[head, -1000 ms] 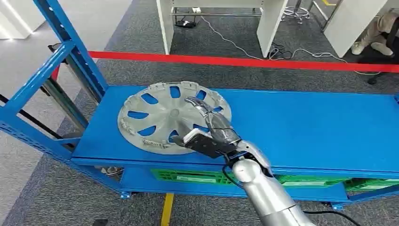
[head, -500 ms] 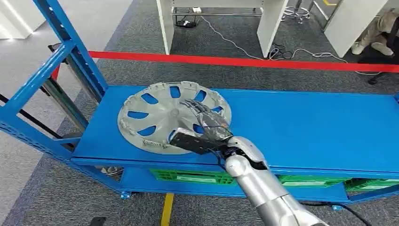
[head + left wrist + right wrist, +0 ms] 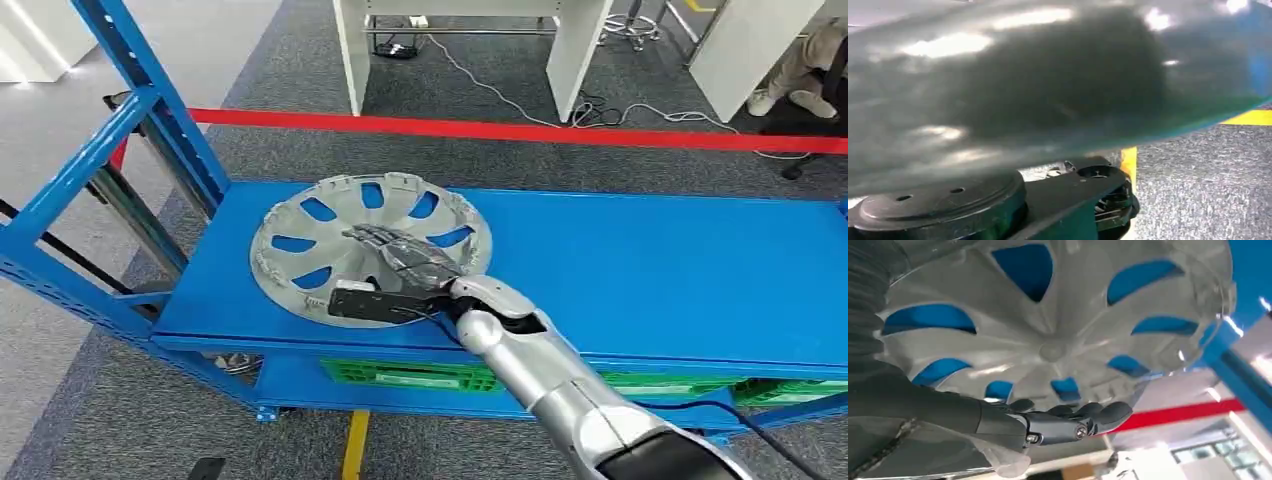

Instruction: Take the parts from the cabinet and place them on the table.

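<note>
the round silver-grey plastic wheel cover with curved spoke openings lies flat on the bright blue metal table top, directly under the fingers of the right hand. the dark fingers stretch out nearly straight and close together over the hub and near spokes, with the thumb at the near rim; they hover above the part, not wrapped around it, so i judge the hand holds nothing. the left hand's state i cannot tell, as its wrist camera is blurred. the cover should be light, thin and somewhat springy, with a smooth, slippery face and small clips along its edge that could snap. the best hold is probably at the rim beside the thumb, or through a spoke opening just beyond the fingertips.
</note>
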`<state>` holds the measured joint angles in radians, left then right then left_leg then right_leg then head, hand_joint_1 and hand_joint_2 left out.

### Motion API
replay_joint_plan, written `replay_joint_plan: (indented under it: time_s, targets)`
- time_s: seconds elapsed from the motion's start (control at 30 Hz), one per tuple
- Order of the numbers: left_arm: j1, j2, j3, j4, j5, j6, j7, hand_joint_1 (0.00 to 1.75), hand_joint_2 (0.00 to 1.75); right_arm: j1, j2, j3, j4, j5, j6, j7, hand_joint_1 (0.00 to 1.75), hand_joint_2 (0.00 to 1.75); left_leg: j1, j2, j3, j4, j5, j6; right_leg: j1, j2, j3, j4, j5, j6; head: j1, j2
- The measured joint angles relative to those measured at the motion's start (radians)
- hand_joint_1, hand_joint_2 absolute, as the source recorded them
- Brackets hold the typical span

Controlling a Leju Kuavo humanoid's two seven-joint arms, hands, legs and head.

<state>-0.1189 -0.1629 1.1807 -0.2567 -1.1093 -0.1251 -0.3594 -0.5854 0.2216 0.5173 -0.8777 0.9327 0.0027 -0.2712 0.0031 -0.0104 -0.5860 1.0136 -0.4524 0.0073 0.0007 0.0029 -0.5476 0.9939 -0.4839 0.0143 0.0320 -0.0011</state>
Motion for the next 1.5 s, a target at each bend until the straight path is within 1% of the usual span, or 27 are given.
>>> replay_joint_plan:
  time_s: [0.1,0.2,0.3,0.4,0.5,0.57,0.63,0.77,0.97,1.23,1.4,1.5]
  targets:
    - [0.000,0.000,0.000,0.001,0.001,0.000,0.000,0.00,0.00,-0.022,0.000,0.026,0.048,-0.009,0.009,-0.023,0.00,1.75,0.000,0.000,0.000,0.000,0.000,0.000,0.000,0.001,0.000,0.000,0.000,0.000,0.000,0.000]
    - [0.002,0.003,0.000,0.001,0.004,0.000,0.000,0.00,0.00,-0.025,0.000,0.049,0.059,-0.078,0.034,-0.055,0.00,1.75,0.000,0.000,0.000,0.000,0.000,0.000,0.000,0.001,0.000,0.000,0.000,0.000,0.000,0.000]
    - [0.009,0.008,0.000,0.002,0.004,-0.001,-0.001,0.00,0.00,-0.018,-0.011,0.059,0.025,-0.258,0.117,-0.102,0.00,1.75,0.000,0.000,0.000,0.000,0.000,0.000,0.000,0.001,-0.001,0.000,0.000,0.000,0.000,0.000]
    - [0.015,0.013,0.000,0.003,0.000,-0.003,-0.001,0.00,0.00,-0.021,-0.050,0.065,-0.055,-0.423,0.195,-0.117,0.00,1.75,0.000,0.000,0.000,0.000,0.000,0.000,0.000,0.000,-0.001,0.000,0.000,0.000,0.000,0.000]
    - [0.017,0.016,0.000,0.003,-0.002,-0.005,-0.001,0.00,0.00,-0.026,-0.091,0.067,-0.123,-0.557,0.259,-0.134,0.00,1.75,0.000,0.000,0.000,0.000,0.000,0.000,0.000,0.001,-0.001,0.000,0.000,0.000,0.000,0.000]
    - [0.018,0.017,0.000,0.003,-0.004,-0.006,-0.001,0.00,0.00,-0.026,-0.110,0.067,-0.161,-0.627,0.286,-0.142,0.00,1.75,0.000,0.000,0.000,0.000,0.000,0.000,-0.001,0.001,-0.001,0.000,0.001,0.000,0.000,0.000]
    - [0.018,0.017,0.000,0.004,-0.006,-0.007,-0.001,0.00,0.00,-0.026,-0.123,0.066,-0.186,-0.665,0.304,-0.143,0.00,1.75,0.000,0.000,0.000,0.000,0.000,0.000,0.000,0.001,-0.001,0.000,0.001,0.000,0.000,0.000]
    - [0.018,0.017,0.000,0.004,-0.010,-0.009,-0.001,0.00,0.00,-0.026,-0.138,0.066,-0.217,-0.675,0.311,-0.141,0.00,1.75,0.000,0.000,0.000,0.000,0.000,0.000,0.000,0.001,-0.001,0.000,0.001,0.000,0.000,0.000]
    - [0.021,0.018,0.000,0.004,0.000,-0.010,-0.006,0.00,0.00,-0.037,-0.148,0.091,-0.216,-0.662,0.293,-0.107,0.00,1.75,0.000,0.000,0.000,0.000,0.000,0.000,0.000,0.001,-0.001,0.000,0.000,0.000,0.000,0.000]
    - [0.024,0.020,0.000,0.004,0.003,-0.011,-0.011,0.00,0.00,-0.095,-0.151,0.182,-0.142,-0.614,0.268,-0.073,0.00,1.75,0.000,0.000,0.000,0.000,0.000,0.000,0.000,0.001,-0.001,0.000,0.000,0.000,0.000,0.000]
    - [0.024,0.020,0.000,0.004,0.003,-0.011,-0.011,0.00,0.00,-0.117,-0.146,0.265,-0.063,-0.583,0.218,-0.045,0.00,1.75,0.000,0.000,0.000,0.000,0.000,0.000,0.000,0.001,0.000,0.000,0.000,0.000,0.000,0.000]
    - [0.024,0.020,0.000,0.004,0.002,-0.012,-0.011,0.00,0.00,-0.119,-0.139,0.297,-0.021,-0.579,0.210,-0.050,0.00,1.75,0.000,0.000,0.000,0.000,0.000,0.000,0.000,0.000,0.000,0.000,0.000,0.000,0.000,0.000]
